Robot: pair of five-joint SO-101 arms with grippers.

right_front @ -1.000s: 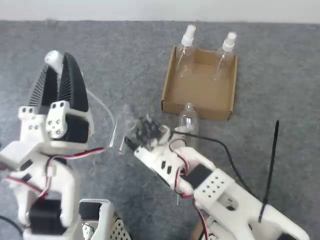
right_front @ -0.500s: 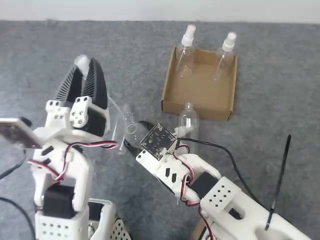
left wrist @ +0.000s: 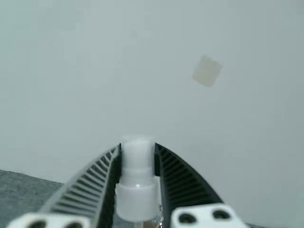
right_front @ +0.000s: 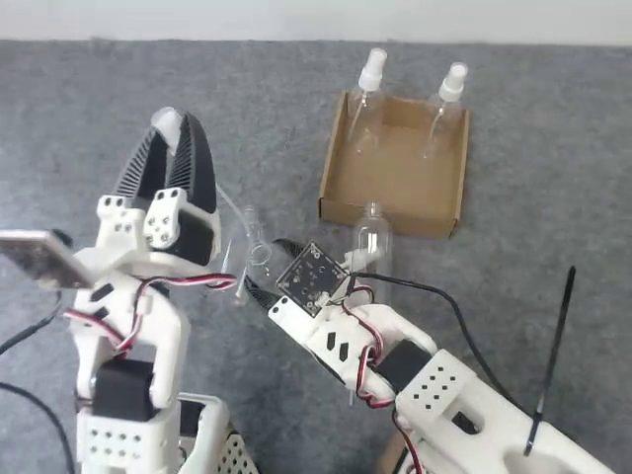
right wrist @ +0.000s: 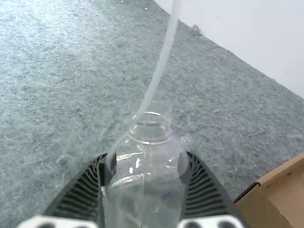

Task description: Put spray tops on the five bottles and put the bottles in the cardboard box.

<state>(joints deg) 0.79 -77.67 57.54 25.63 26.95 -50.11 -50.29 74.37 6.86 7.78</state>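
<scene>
My left gripper (right_front: 168,148) is raised over the left of the table, shut on a white spray top (left wrist: 137,185) (right_front: 165,122). Its thin clear tube (right wrist: 161,61) hangs down to the open neck of a clear bottle (right wrist: 145,166) (right_front: 254,242). My right gripper (right wrist: 145,175) is shut on that bottle at the table's middle. Another clear bottle (right_front: 372,237) without a top stands just in front of the cardboard box (right_front: 395,168). Two bottles with spray tops (right_front: 367,99) (right_front: 446,109) stand at the box's far side.
Grey carpet (right_front: 553,197) covers the table. A black cable (right_front: 444,296) runs along my right arm, and a black rod (right_front: 553,346) stands at the right. A white wall (left wrist: 142,71) lies behind the table.
My left gripper has carried the spray top to the right, toward the held bottle, and its tube now reaches the bottle's neck. My right arm's wrist has turned while holding the bottle.
</scene>
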